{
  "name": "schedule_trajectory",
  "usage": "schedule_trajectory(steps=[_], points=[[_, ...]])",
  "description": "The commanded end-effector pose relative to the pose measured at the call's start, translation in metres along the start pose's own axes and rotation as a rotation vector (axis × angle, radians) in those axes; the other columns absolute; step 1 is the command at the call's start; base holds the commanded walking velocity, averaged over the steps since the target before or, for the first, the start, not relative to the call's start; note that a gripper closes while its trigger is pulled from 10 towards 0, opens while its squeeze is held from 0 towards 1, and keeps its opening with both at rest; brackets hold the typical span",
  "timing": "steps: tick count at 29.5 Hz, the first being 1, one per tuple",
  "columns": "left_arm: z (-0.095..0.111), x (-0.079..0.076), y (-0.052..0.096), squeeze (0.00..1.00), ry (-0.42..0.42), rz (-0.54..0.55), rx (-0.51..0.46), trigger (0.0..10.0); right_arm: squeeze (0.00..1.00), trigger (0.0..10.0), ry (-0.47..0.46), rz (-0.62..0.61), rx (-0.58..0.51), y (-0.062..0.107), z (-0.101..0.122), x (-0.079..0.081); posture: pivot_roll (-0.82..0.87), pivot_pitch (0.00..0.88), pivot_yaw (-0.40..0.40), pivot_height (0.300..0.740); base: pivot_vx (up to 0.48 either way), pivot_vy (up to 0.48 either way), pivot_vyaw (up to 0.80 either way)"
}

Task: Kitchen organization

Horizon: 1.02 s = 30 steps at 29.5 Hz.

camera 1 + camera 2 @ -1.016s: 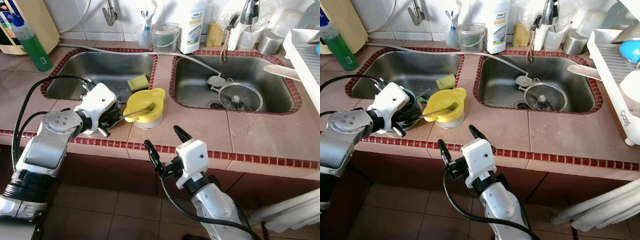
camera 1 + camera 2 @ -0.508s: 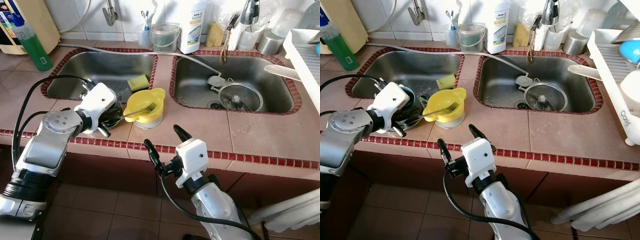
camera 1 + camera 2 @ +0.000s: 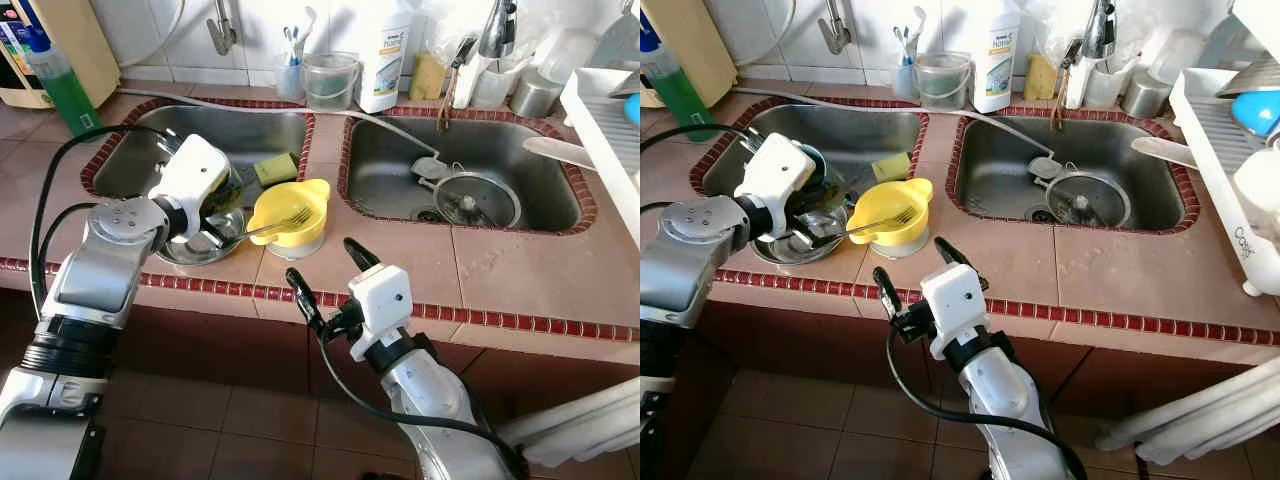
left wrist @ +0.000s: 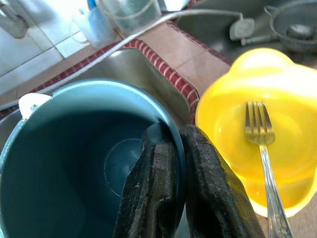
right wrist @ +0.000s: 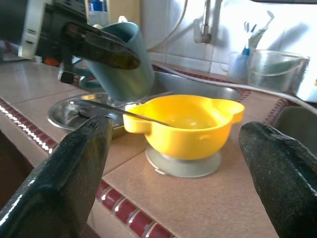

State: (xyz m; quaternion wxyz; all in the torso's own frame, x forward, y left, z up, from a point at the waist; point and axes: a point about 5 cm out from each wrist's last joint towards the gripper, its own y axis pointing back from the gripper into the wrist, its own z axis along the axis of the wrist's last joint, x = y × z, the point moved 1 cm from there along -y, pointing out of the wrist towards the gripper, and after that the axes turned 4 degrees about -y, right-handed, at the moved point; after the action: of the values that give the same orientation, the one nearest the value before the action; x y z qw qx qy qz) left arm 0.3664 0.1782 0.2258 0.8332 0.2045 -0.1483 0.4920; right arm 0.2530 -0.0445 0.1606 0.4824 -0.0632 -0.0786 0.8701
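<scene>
Teal cup [image 4: 74, 163], left of centre in the head view, is pinched by its rim in my left tool [image 4: 181, 163], tilted above the steel plate [image 3: 790, 245]. Next I judge: carry it clear of the yellow bowl [image 3: 290, 212]. My right tool [image 3: 318, 275] gapes wide, idle.

At the left of the frame the left arm [image 3: 95, 290] is brushed silver with a round joint cap carrying small dark screws, and ends in a white boxy wrist housing. Black cables loop beside it. The right arm [image 3: 425, 385], lower centre, has a matching white housing and black cable. Each gripper's fingers [image 5: 64, 171] are long, glossy, textured black.
</scene>
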Motion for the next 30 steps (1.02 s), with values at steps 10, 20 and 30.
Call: schedule_trajectory(steps=[10,20,30], points=[[0.022,-0.012,-0.004,0.0,0.181,0.068,-0.217,10.0,0.0,10.0,0.006,-0.08,-0.064,-0.013,0.009,-0.016,-0.17,0.032,0.01,0.74,0.0,0.0,0.0],[0.014,-0.043,-0.008,0.0,0.345,0.188,-0.364,10.0,0.0,10.0,0.055,-0.255,-0.104,-0.02,0.016,-0.056,-0.17,0.009,0.006,0.74,0.0,0.0,0.0],[0.0,-0.049,-0.008,0.0,0.369,0.356,-0.365,10.0,0.0,10.0,0.1,-0.434,-0.098,-0.018,0.01,-0.083,-0.18,0.0,0.001,0.74,0.0,0.0,0.0]])
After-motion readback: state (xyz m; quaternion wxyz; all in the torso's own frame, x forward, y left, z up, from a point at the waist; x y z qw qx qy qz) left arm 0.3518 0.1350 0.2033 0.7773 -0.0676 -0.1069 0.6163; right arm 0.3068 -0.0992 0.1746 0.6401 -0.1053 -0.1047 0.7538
